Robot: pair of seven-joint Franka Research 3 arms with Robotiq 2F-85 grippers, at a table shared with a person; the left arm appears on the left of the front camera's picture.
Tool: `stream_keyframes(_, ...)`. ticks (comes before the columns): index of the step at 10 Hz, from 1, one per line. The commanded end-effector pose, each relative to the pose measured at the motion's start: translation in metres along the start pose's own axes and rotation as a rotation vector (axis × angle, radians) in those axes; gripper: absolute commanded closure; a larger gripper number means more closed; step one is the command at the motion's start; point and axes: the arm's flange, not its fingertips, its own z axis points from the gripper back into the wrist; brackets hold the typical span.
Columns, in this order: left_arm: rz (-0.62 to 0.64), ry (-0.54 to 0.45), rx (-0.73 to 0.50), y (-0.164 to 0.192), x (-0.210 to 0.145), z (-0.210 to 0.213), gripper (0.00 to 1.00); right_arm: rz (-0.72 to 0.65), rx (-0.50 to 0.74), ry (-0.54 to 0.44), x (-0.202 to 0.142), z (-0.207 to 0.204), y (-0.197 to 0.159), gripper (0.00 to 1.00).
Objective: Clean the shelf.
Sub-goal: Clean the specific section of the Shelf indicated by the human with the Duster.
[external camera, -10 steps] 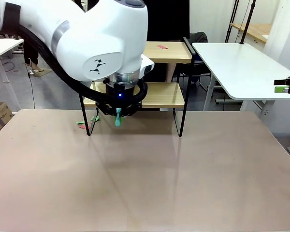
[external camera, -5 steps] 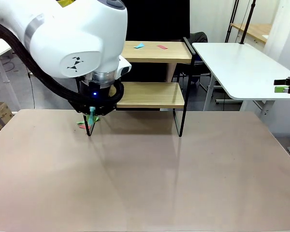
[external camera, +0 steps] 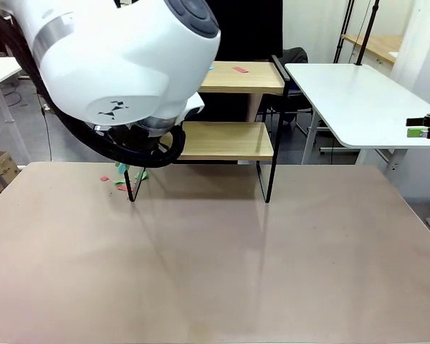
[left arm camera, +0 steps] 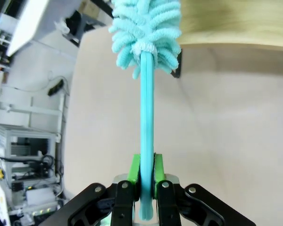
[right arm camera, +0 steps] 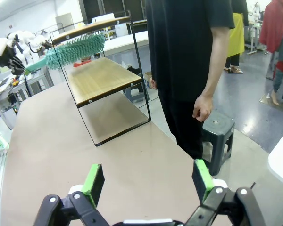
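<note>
While sweeping with the duster (left arm camera: 146, 28) clamped tight in the left gripper (left arm camera: 147, 165), keep head flat on the board of the shelf (external camera: 229, 140), standing at the table's far side. Drag the red scrap (external camera: 240, 69) off the top tier toward the scraps (external camera: 122, 183) by the leg. Leave right gripper (right arm camera: 148, 181) parked, spread wide, holding nothing.
</note>
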Motion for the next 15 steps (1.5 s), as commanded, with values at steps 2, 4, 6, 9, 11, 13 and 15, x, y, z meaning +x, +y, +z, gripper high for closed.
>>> stream_keyframes(2, 0.0, 0.0, 0.0, 0.0, 0.0, 0.0, 0.86, 0.003, -0.001, -0.001, 0.002, -0.001, 0.002, 0.0)
stream_keyframes(4, 0.0, 0.0, 0.0, 0.0, 0.0, 0.0, 0.86, 0.003, -0.001, -0.001, 0.002, -0.001, 0.002, 0.0)
stream_keyframes(6, 0.0, 0.0, 0.0, 0.0, 0.0, 0.0, 0.86, 0.003, -0.001, -0.001, 0.002, -0.001, 0.002, 0.0)
stream_keyframes(9, -0.08, -0.061, -0.245, 0.018, -0.006, 0.006, 0.86, 0.003, -0.001, -0.001, 0.002, -0.001, 0.002, 0.0)
stream_keyframes(11, -0.124, -0.079, -0.387, 0.045, -0.012, 0.005, 0.86, 0.003, -0.001, -0.001, 0.002, -0.001, 0.002, 0.0)
stream_keyframes(13, -0.195, -0.092, -0.483, 0.068, -0.017, 0.006, 0.86, 0.003, -0.001, -0.001, 0.002, -0.001, 0.002, 0.0)
stream_keyframes(15, -0.272, -0.097, -0.563, 0.083, -0.023, 0.008, 0.86, 0.003, -0.001, -0.001, 0.002, -0.001, 0.002, 0.0)
